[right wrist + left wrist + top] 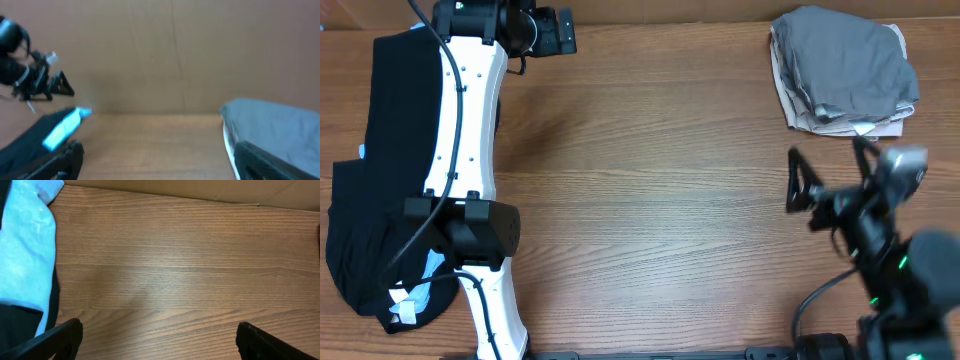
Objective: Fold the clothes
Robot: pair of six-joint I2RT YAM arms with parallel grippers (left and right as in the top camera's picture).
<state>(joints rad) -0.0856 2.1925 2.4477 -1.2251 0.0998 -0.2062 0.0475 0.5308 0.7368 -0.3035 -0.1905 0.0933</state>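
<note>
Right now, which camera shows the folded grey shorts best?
Overhead: the grey shorts lie whole in view, folded atop a beige garment. Right wrist catches only their left part, large but blurred, from low down. Left wrist shows none of them.

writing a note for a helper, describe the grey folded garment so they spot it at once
On the wooden table, go to the far right corner. The grey garment lies there folded, stacked on a beige piece. The only other clothes are a black heap with light-blue bits at the left edge.
</note>
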